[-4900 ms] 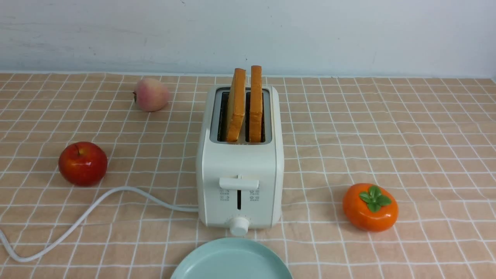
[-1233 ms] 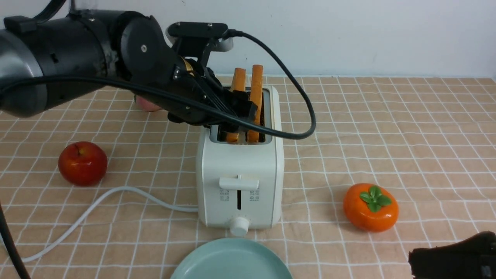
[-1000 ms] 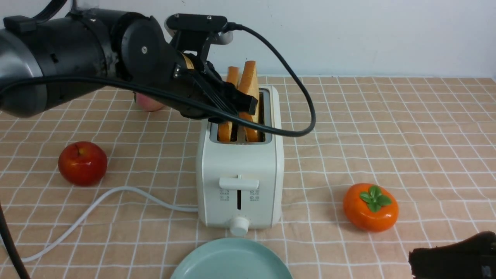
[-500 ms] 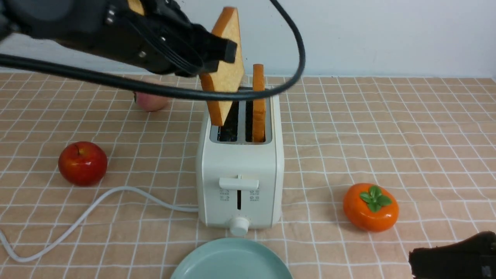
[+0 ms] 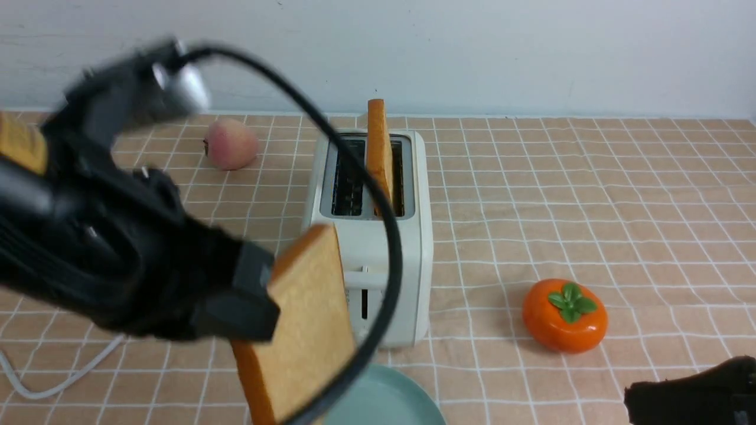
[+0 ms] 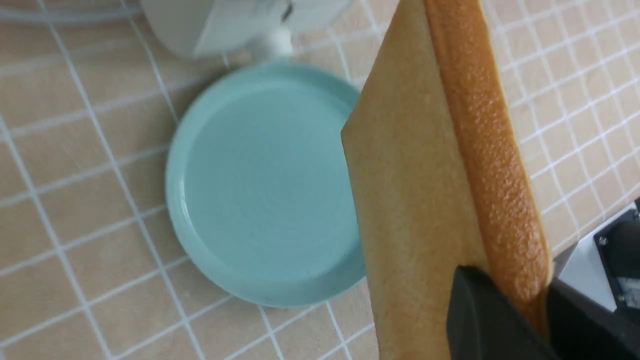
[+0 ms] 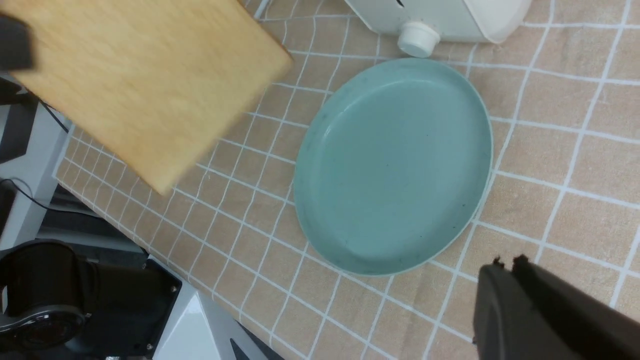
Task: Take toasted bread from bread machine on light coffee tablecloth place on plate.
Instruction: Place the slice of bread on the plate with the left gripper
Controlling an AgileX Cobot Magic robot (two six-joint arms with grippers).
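My left gripper [image 5: 251,298] is shut on one slice of toasted bread [image 5: 307,330], held tilted in the air left of the mint plate [image 5: 393,404]. In the left wrist view the slice [image 6: 425,200] is pinched between the black jaws above the plate [image 6: 260,180]. The second slice [image 5: 378,150] stands upright in the right slot of the cream bread machine [image 5: 369,236] on the light coffee tablecloth [image 5: 590,195]. My right gripper [image 5: 635,394] is shut and empty, low at the front right; in its wrist view [image 7: 505,262] it lies beside the plate [image 7: 395,165].
A pink peach [image 5: 230,143] lies at the back left. An orange persimmon [image 5: 564,316] sits right of the toaster. The white cord [image 5: 53,383] runs along the front left. The left arm's black cable [image 5: 378,206] loops in front of the toaster. The table edge shows in the right wrist view [image 7: 165,260].
My left gripper has lifted the left slice out of its slot and swung it down and forward toward the plate. The red apple is now hidden behind the arm. The right gripper has risen and moved into view.
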